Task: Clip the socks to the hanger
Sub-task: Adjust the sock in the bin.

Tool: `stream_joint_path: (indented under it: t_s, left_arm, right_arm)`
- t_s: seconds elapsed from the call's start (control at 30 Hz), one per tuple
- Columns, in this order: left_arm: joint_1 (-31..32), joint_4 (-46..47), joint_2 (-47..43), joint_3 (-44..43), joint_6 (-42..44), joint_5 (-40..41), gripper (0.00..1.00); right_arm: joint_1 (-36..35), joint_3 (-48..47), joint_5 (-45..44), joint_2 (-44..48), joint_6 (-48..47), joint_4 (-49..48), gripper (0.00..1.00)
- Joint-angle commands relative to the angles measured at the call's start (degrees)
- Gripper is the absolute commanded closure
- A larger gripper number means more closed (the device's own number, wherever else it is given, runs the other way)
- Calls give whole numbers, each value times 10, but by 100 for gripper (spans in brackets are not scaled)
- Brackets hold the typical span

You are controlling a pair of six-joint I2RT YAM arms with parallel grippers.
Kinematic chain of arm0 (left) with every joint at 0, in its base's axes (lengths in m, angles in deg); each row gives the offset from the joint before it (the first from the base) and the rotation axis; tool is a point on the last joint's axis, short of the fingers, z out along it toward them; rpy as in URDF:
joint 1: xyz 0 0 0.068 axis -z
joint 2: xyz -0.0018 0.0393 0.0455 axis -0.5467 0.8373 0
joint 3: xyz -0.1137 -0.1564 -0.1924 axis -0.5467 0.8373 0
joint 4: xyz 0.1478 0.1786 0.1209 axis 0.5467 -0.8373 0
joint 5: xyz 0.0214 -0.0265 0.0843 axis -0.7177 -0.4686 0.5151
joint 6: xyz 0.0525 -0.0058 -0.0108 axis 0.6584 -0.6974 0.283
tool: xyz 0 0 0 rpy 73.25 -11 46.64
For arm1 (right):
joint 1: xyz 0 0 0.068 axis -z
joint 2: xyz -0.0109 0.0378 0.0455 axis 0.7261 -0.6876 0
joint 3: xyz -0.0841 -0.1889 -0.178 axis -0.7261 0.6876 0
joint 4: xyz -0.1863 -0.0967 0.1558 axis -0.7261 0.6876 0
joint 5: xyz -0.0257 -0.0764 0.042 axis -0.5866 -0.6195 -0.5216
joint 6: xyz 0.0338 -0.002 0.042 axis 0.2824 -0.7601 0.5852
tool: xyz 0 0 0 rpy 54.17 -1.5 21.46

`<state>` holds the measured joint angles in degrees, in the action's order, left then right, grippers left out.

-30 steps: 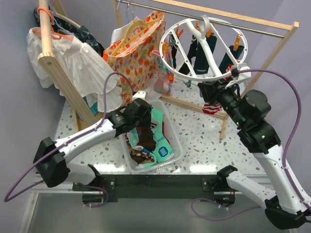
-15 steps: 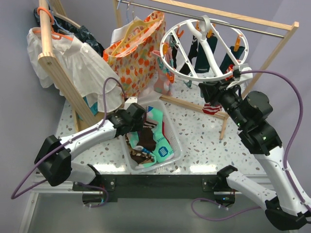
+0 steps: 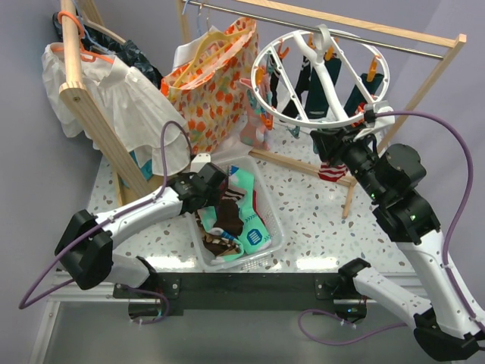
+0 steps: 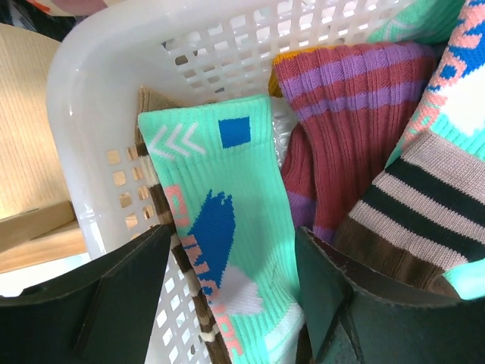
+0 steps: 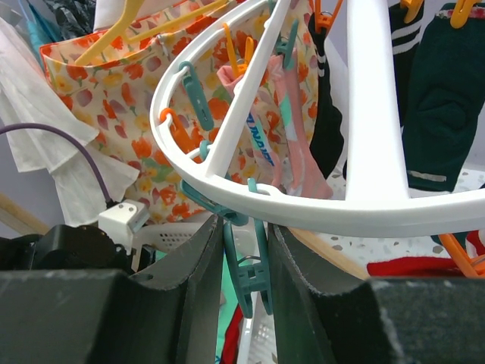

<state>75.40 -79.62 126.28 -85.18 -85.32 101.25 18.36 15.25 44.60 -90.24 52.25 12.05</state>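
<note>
Both spread fingers (image 4: 83, 303) of the left hand (image 4: 231, 246) have sunk into the white slotted plastic basket (image 4: 98, 91), straddling a mint-green patterned sock (image 4: 227, 174) for pickup.

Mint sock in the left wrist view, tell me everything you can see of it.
The mint sock is ribbed knit with a blue square, white chevrons, pink marks and a blue shape. It lies in the white basket, over a brown striped sock, beside a maroon sock, between the left gripper's open fingers.
</note>
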Motion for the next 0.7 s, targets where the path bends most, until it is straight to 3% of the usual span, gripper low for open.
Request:
stream_joint_path:
  t_s: [0.0, 0.17, 0.27, 0.5, 0.67]
  left_arm:
    - [-2, -23, -13, -11, -9, 38, 27]
    - [-2, -13, 18, -15, 0, 21, 29]
    - [-2, 1, 41, -16, 4, 5, 36]
    - [20, 37, 70, -70, 37, -30, 79]
    - [64, 40, 131, -149, 50, -42, 87]
  right_arm:
    - [-1, 6, -3, 4, -4, 11, 100]
    - [-2, 5, -5, 4, -5, 12, 100]
    - [-1, 6, -5, 5, -5, 12, 100]
    - [-1, 8, -8, 5, -7, 12, 100]
    - [-2, 7, -6, 4, -7, 10, 100]
